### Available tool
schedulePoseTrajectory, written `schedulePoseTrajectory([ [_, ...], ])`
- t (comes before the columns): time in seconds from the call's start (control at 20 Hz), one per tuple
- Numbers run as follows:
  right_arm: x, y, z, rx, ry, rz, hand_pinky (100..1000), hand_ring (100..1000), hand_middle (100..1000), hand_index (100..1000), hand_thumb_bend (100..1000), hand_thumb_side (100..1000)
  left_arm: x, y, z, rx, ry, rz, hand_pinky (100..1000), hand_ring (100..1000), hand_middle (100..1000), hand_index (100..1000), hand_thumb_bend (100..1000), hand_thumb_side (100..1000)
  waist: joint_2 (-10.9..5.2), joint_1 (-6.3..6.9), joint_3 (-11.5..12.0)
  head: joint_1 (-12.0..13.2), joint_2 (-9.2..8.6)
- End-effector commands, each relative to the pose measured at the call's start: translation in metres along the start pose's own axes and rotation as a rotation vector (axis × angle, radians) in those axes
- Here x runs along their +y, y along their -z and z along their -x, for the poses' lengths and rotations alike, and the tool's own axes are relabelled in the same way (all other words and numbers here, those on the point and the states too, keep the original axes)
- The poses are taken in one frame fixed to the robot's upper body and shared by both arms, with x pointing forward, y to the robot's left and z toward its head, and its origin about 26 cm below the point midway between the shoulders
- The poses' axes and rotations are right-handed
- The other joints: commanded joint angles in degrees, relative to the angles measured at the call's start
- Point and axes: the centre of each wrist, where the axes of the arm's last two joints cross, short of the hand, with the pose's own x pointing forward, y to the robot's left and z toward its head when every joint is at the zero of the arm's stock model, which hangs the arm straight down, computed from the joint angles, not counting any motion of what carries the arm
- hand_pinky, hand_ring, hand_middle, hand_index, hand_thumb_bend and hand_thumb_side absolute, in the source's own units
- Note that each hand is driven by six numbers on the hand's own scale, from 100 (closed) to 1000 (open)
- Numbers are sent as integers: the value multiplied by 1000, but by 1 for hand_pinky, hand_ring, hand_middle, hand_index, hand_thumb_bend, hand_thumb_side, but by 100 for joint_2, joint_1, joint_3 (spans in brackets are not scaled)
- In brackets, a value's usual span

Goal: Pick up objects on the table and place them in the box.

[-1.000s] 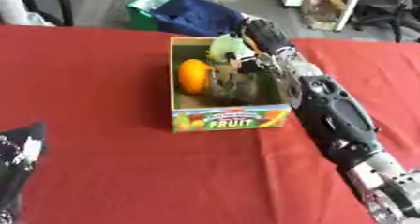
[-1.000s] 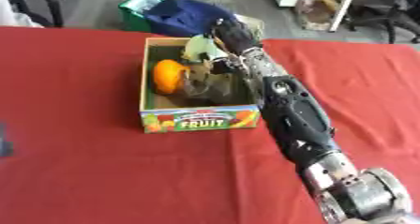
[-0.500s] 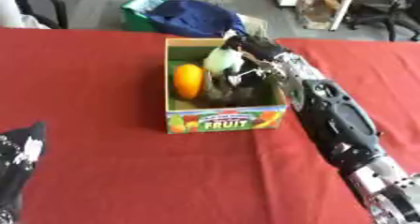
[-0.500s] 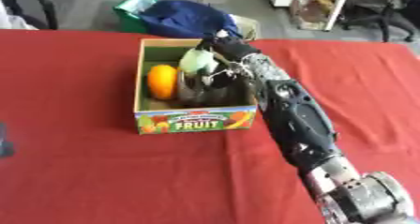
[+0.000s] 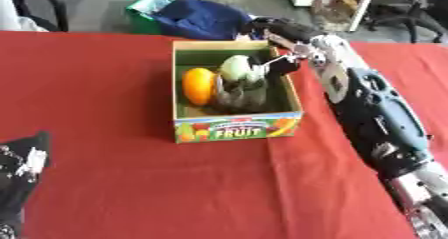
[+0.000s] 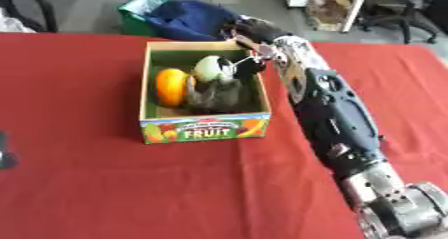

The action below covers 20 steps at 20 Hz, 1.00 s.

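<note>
Above the box [image 5: 236, 126], right robot hand [image 5: 278, 30] has opened.

1. Cardboard box [image 5: 236, 126], open-topped, green inside, "FRUIT" printed on its near wall, stands at centre frame.
2. Orange fruit [image 5: 199, 85] lies against the box's left wall.
3. Pale green round item [image 5: 234, 66] rests atop a dark grey object [image 5: 241, 94] beside it.

box [image 5: 236, 127]: mid-table [image 5: 105, 183]
fruit [image 5: 199, 85]: in box, left side
round object [image 5: 236, 67]: in box, right of fruit
right hand [image 5: 278, 29]: over box's far right corner
left hand [image 5: 19, 170]: near left edge
</note>
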Motion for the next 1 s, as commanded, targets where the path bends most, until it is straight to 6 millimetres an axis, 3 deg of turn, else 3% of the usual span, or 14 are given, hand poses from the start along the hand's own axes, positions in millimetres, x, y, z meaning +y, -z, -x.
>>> schedulePoseTrajectory([
  [0.05, -31, -18, 8, -17, 0, 114, 739, 791, 882, 915, 100, 241, 4, 3, -8, -32, 4, -7, 590, 545, 481, 605, 531, 456, -107, 26, -21, 46, -3],
  [0.3, -35, -61, 21, -22, 191, 343, 670, 704, 771, 877, 100, 115, 6, 4, -9, -38, 11, -16, 591, 546, 482, 606, 531, 456, -100, -11, -60, 107, -4],
  [0.7, -14, -132, 29, -23, 691, 629, 591, 580, 652, 817, 100, 409, 9, 5, -10, -50, 18, -21, 599, 547, 482, 606, 528, 452, -70, -28, -102, 226, 27],
  [1.0, 16, -169, 24, 14, 835, 677, 570, 549, 611, 803, 100, 468, 9, 7, -12, -56, 17, -22, 594, 546, 482, 606, 529, 455, -51, -33, -131, 295, 151],
])
